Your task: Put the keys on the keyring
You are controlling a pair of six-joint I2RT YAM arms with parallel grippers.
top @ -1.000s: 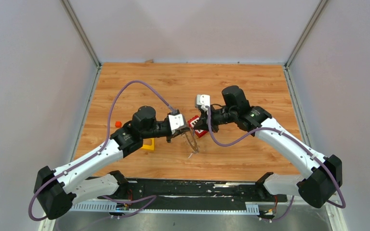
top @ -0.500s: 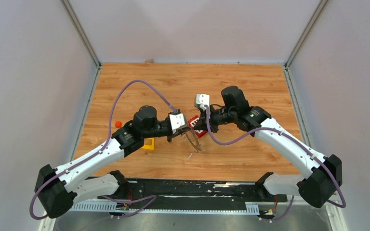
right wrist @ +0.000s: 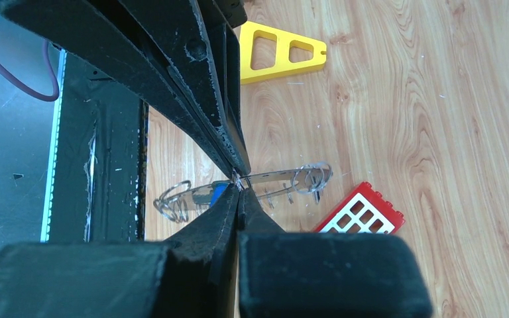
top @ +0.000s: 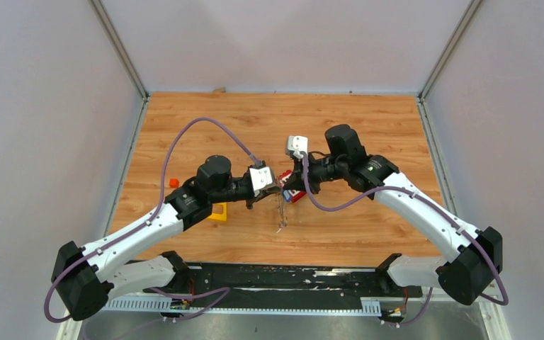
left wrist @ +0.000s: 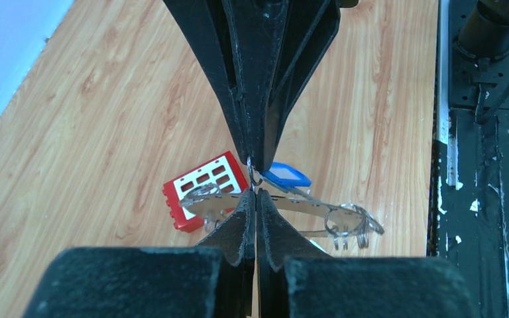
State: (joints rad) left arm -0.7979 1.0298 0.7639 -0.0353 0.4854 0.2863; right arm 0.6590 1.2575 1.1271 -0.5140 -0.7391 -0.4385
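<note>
So we've got the left gripper (left wrist: 255, 184) and right gripper (right wrist: 238, 185) both clamped tight on the keyring (left wrist: 295, 203), which hangs edge-on between them, blue key (left wrist: 285, 177) right at the pinch, red block (left wrist: 202, 195) nearby

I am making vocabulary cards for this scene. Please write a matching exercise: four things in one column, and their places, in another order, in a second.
Things:
1. red plastic block with white squares
2. yellow triangular frame
3. thin grey metal keyring
4. small orange-red bit

Places:
a. farthest left on the wooden table
b. where the left gripper and right gripper meet, both shut
c. at the left arm's near side
d. flat on the wood beside the keyring

Pairs: 1-d, 2-c, 3-b, 4-a
</note>
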